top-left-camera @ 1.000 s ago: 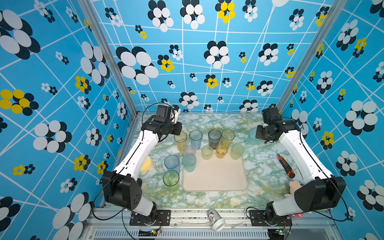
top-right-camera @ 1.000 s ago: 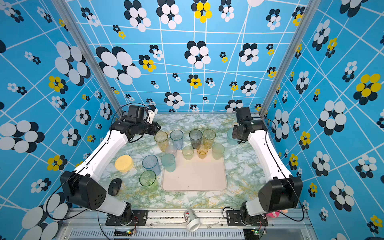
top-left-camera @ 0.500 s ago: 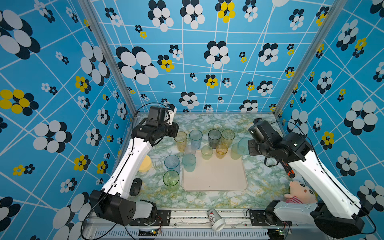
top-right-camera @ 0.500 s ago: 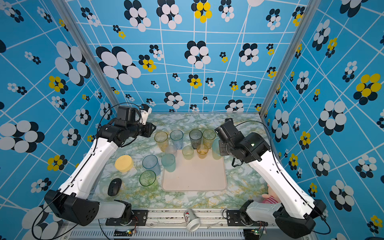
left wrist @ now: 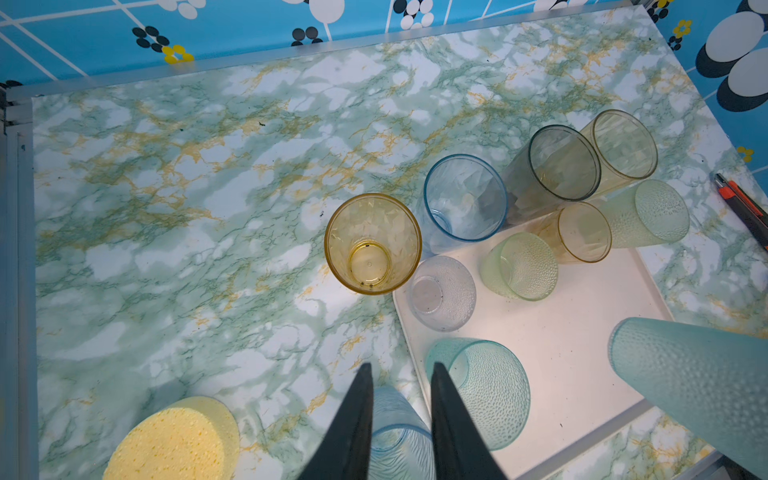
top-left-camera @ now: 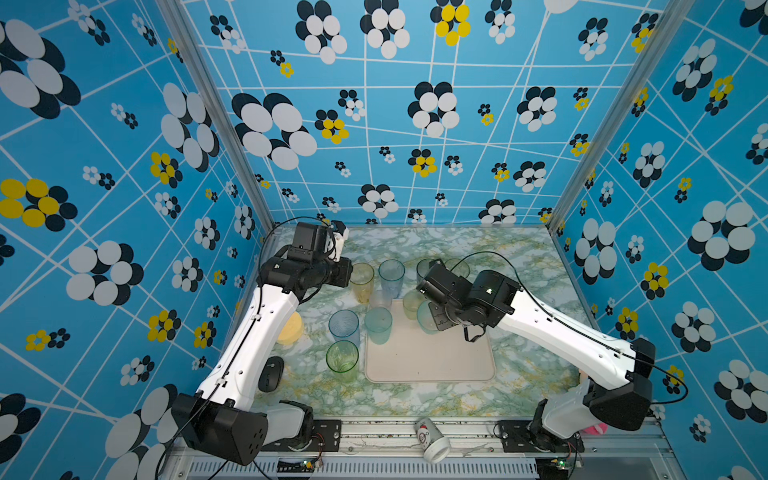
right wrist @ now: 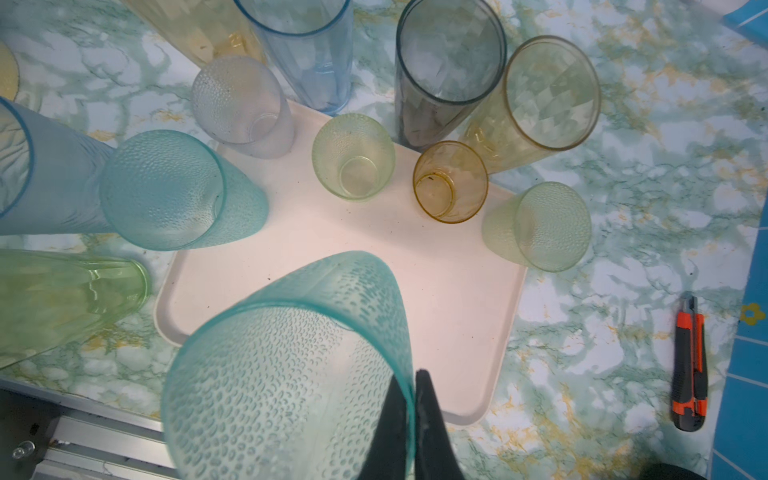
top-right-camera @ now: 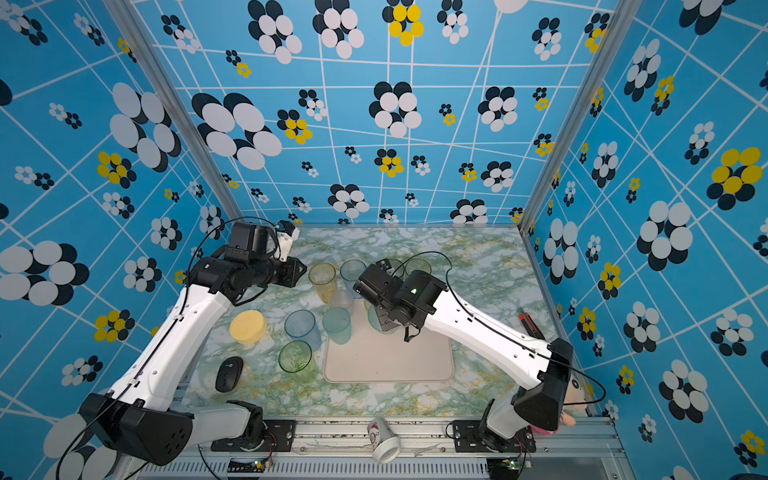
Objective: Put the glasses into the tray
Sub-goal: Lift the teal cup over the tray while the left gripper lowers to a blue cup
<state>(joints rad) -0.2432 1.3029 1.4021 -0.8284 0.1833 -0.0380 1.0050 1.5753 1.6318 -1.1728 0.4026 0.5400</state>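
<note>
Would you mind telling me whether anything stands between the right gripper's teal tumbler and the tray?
Nothing visible does: the teal tumbler, pinched at its rim by the right gripper, hangs over a bare part of the tray.

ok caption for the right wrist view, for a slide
Right gripper pinching a dimpled teal glass by its rim above the cream tray

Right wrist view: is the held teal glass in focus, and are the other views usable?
Right wrist view: teal glass fills the foreground, slightly soft; right hand dark and blurred, pinching its rim; other glasses splay outward from lens distortion. Left wrist view: left hand blurred too. Both top views: evenly lit, no glare on the tray.
</note>
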